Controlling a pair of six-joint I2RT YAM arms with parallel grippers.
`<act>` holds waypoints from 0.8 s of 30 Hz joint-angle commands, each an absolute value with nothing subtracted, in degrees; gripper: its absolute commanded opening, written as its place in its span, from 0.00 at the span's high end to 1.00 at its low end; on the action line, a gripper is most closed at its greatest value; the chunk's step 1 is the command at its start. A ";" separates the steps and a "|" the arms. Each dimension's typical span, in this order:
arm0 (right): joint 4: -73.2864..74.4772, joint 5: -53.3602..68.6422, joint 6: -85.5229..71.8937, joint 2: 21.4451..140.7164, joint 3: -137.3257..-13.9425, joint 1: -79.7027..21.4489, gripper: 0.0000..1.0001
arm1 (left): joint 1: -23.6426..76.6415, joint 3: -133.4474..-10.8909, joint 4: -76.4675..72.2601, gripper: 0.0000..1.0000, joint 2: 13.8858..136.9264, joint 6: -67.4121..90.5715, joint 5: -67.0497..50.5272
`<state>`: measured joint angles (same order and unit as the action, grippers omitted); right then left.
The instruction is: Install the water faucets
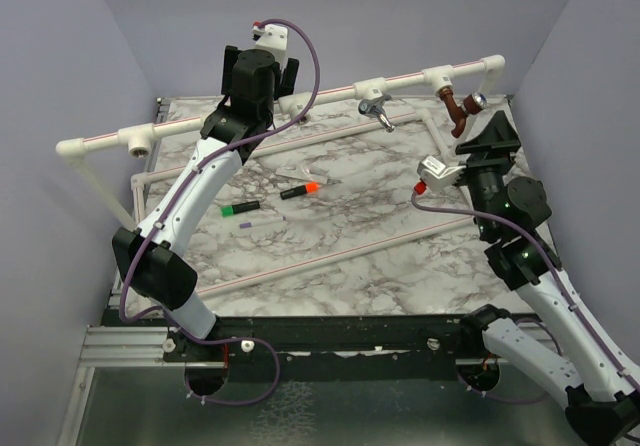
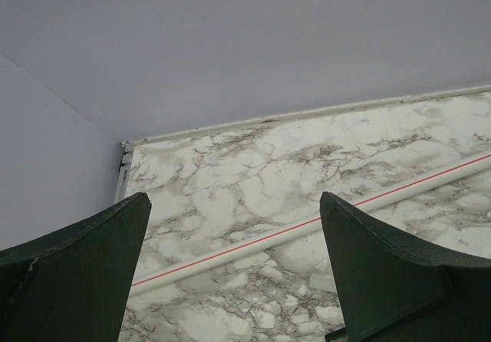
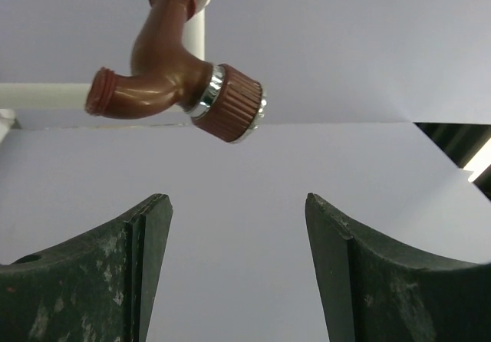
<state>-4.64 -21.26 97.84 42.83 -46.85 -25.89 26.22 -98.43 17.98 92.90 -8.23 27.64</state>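
A copper-coloured faucet [image 1: 458,108] hangs from the right tee of the raised white pipe [image 1: 320,91]; in the right wrist view this faucet [image 3: 173,73] sits above my open fingers. A silver chrome faucet [image 1: 376,112] hangs at the middle tee. My right gripper [image 1: 487,134] is open and empty, just below and right of the copper faucet, apart from it. My left gripper [image 1: 258,66] is open and empty at the back, near the pipe's left-middle part; its view shows only the marble top and a thin pipe [image 2: 307,223] between its fingers [image 2: 383,273].
An open tee fitting [image 1: 137,142] sits at the left of the pipe. Two marker pens lie on the marble table [image 1: 380,246]: an orange-capped one [image 1: 300,190] and a green-capped one [image 1: 240,208]. Thin white pipes with red stripes [image 1: 340,256] lie across the top. Grey walls enclose the table.
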 commanded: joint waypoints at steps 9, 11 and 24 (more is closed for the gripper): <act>-1.47 -19.48 111.43 47.28 -52.50 -28.39 0.24 | 29.18 -95.95 23.03 0.07 96.78 -4.18 20.48; -0.14 -19.95 112.49 48.36 -53.71 -29.15 0.24 | 29.18 -95.88 23.03 0.07 96.69 -4.28 20.53; 5.99 -21.81 111.02 53.26 -55.35 -30.92 0.24 | 29.18 -95.71 23.03 0.07 96.50 -4.68 20.93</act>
